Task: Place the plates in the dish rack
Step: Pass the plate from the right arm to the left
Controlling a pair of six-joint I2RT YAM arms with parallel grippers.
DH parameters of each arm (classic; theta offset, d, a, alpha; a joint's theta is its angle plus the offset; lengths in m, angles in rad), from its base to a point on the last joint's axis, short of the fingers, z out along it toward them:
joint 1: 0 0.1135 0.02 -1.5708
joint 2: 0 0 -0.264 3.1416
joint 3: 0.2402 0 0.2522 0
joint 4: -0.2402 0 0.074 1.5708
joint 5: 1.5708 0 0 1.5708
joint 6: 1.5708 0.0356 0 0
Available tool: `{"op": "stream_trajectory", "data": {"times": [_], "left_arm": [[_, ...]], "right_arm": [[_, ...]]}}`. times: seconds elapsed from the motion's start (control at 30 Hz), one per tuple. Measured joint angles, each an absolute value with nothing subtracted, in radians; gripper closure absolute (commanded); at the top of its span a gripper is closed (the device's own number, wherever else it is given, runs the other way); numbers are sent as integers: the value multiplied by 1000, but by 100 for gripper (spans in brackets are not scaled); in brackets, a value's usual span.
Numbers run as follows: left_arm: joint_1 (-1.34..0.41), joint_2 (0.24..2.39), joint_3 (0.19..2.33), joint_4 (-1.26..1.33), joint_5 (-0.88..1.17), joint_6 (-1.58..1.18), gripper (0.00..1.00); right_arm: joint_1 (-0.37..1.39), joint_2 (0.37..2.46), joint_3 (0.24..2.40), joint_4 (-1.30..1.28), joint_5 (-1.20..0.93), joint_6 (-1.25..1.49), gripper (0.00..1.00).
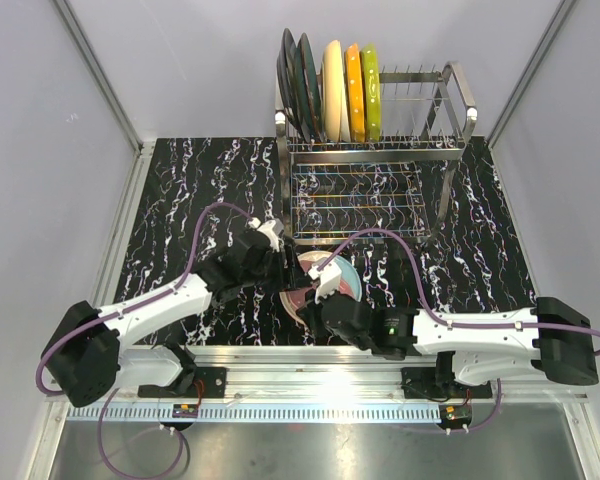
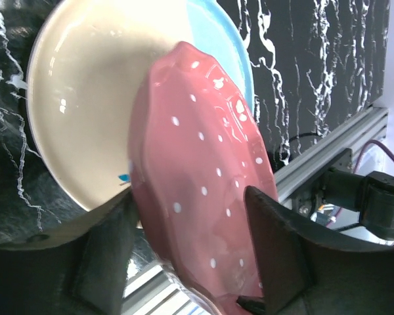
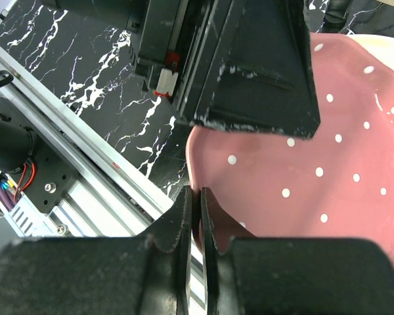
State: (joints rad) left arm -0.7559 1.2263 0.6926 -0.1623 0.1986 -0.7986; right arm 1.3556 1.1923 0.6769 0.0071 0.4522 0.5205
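Pink plate (image 3: 328,164) stands tilted at the near edge, right gripper (image 3: 198,197) pinching its rim, left gripper (image 2: 190,197) wide astride it; a mistimed release could drop it onto the blue-and-cream plate (image 2: 85,98) beneath

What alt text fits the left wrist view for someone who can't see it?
A pink plate with white dots stands tilted between the two dark fingers of the left hand. Behind it a cream and pale blue plate lies on the black marbled table, with a metal rail at the right.
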Motion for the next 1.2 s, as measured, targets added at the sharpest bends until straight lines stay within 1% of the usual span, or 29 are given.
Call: {"op": "stream_trajectory", "data": {"times": [0.03,0.13,0.23,0.33,0.37,0.43,0.47,0.63,0.67,0.73,0.77,0.8,0.83,0.93,0.97,1.17,1.2], "left_arm": [[-756,1226,693,-163,196,-799,40],[-756,1226,693,-170,188,-799,43],[-756,1226,693,-183,186,-799,44],[-756,1225,693,-194,184,-799,51],[-756,1225,693,-196,182,-798,59],[-754,1223,694,-202,177,-802,65],[-754,1221,694,-209,175,-803,71],[-758,1219,706,-231,176,-834,77],[-758,1219,707,-236,176,-836,77],[-757,1218,710,-245,176,-839,78],[-757,1218,713,-247,176,-838,78],[-757,1216,717,-250,176,-833,78],[-758,1214,722,-256,176,-826,78],[-758,1204,725,-277,172,-811,78],[-758,1200,726,-283,171,-808,78],[-758,1196,736,-306,167,-790,78],[-758,1195,737,-309,166,-789,78]], "right_arm": [[1357,1192,673,12,453,522,100],[1360,1192,672,12,455,524,99],[1364,1193,672,7,456,527,98],[1373,1196,672,3,464,532,95],[1375,1198,672,2,469,533,94],[1382,1199,673,-4,479,540,92],[1385,1199,673,-7,480,541,92],[1400,1215,678,-23,480,558,89],[1400,1216,681,-27,480,559,87],[1400,1221,686,-32,480,563,79],[1401,1226,692,-37,481,566,72],[1402,1229,696,-44,482,570,68],[1402,1229,699,-52,488,574,61],[1405,1229,708,-74,509,577,54],[1407,1229,712,-81,516,577,48],[1431,1228,748,-148,576,577,34],[1436,1228,754,-160,587,577,26]]}}
